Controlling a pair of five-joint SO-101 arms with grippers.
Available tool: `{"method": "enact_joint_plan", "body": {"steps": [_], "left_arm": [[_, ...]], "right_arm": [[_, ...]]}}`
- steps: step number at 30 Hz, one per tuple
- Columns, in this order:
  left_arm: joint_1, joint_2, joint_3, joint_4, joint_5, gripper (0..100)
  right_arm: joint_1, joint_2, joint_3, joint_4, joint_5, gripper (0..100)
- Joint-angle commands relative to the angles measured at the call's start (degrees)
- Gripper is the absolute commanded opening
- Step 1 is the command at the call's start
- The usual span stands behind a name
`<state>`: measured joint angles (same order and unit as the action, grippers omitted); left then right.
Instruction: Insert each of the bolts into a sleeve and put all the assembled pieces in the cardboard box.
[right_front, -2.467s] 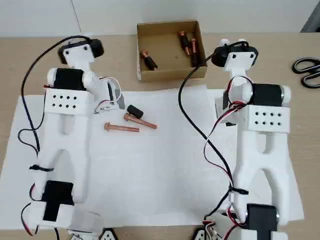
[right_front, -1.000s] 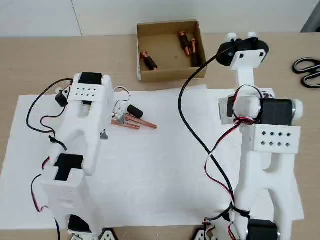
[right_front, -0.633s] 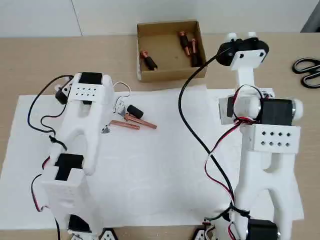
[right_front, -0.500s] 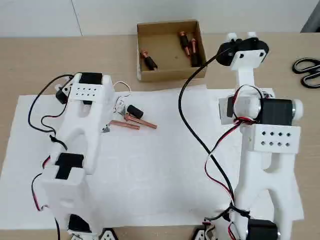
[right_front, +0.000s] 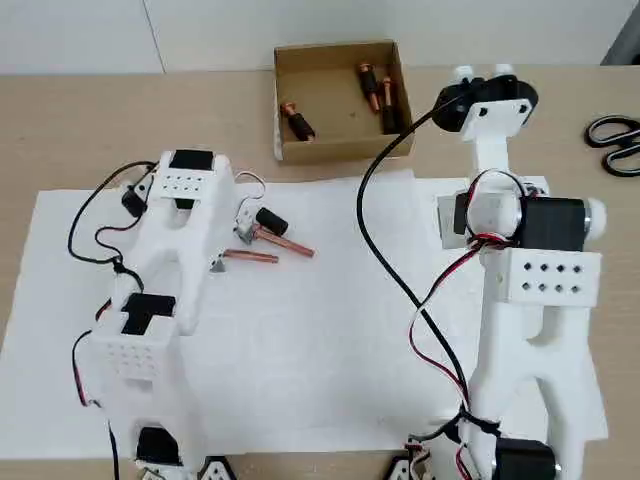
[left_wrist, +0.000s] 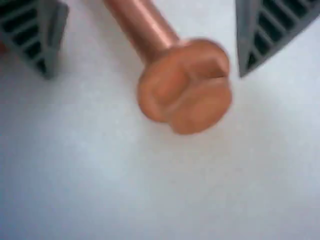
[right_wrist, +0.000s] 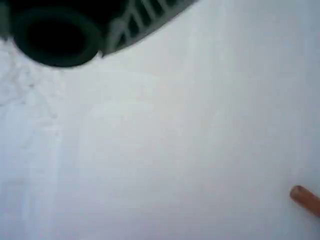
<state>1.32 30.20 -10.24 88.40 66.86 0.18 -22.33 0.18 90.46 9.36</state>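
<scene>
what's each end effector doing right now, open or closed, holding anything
Left end effector: open, straddling a copper bolt, not gripping it.
Right end effector: closed on a black sleeve.

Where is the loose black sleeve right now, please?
In the high view, the black sleeve lies on the white sheet left of centre, between the cardboard box and a copper bolt, close to the left tool.
</scene>
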Motion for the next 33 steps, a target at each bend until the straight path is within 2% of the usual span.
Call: {"method": "enact_joint_plan", "body": {"steps": [1,6,14,16,23,26,33], "left_arm": [[-0.3,0.0,-1.8,-0.6,0.6,12],[-0.1,0.0,-1.8,-0.4,0.6,1],[0.1,-0.1,-1.8,-0.2,0.1,1],[0.2,-0.2,-2.4,-0.1,-2.6,1],[0.1,-2.5,-14.5,12.0,-22.2,1],[-0.4,-3.2,-15.5,12.1,-32.5,1],[0.0,-3.3,-11.6,12.0,-62.9,1]], "right_arm": [[0.2,-2.2,-3.0,0.3,-0.2,0.4],[0.2,-2.2,-3.0,0.2,-0.2,0.4],[0.2,-2.2,-3.0,0.2,-0.2,0.4],[0.2,-2.2,-3.0,0.1,-0.2,0.4],[0.2,-2.2,-3.0,0.0,-0.2,0.4],[0.2,-2.2,-3.0,0.0,-0.2,0.4],[0.2,-2.2,-2.9,0.2,-0.2,0.4]]}}
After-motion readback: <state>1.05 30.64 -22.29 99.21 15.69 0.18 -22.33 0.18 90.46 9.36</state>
